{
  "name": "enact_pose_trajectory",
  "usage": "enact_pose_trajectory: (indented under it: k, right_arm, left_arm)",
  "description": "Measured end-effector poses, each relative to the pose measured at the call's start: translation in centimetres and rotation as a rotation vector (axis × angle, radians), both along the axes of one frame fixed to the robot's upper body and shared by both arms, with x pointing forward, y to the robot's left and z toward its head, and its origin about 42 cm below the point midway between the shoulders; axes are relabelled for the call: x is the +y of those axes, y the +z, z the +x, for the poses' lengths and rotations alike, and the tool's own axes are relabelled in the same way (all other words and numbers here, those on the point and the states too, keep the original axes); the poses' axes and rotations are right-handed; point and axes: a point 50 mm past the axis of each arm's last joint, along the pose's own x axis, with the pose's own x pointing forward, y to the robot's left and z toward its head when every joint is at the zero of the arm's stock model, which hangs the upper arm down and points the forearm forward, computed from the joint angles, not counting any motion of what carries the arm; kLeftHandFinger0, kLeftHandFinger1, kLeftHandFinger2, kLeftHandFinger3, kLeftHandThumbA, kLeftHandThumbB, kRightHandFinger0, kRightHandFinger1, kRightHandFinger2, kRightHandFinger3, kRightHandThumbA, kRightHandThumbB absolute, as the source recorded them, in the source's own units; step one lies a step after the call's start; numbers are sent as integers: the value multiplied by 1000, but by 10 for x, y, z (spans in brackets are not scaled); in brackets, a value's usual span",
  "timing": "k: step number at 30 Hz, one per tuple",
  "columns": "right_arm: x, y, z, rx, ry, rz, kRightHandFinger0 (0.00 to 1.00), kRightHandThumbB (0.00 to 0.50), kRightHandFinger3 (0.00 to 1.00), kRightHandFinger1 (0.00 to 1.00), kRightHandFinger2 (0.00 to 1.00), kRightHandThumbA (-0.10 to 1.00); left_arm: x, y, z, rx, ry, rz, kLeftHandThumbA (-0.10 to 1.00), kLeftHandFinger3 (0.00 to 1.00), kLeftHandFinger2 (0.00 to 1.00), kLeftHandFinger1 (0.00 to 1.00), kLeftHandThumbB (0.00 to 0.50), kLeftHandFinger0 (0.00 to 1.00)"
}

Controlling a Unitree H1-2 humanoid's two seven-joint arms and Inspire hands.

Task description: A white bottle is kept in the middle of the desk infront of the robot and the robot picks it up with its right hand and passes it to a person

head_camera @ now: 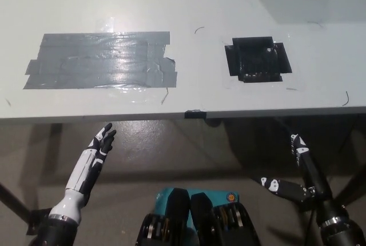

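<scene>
Desk (189, 6) bare; right hand (300, 177) empty, splayed

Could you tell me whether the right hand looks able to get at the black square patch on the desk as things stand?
Probably yes: the right hand, open, hangs below the desk's front edge, and the black square patch lies above with nothing on or around it.

desk (189, 6): flat tape patch (100, 60), black patch (257, 58) | desk edge lies above both lowered hands
</scene>
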Motion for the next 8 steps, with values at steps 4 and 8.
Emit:
enact_pose_trajectory:
  k: [4,8]
  right_arm:
    - [0,-1,-1,-2,8,-1,1000,305,1000,1000,1000,955]
    - [0,-2,-1,-2,14,-1,1000,295,1000,1000,1000,949]
  left_arm:
    - [0,-1,-1,2,1,0,947,1000,1000,1000,126,988]
    - [0,-2,-2,5,1,-1,942,1000,1000,1000,122,984]
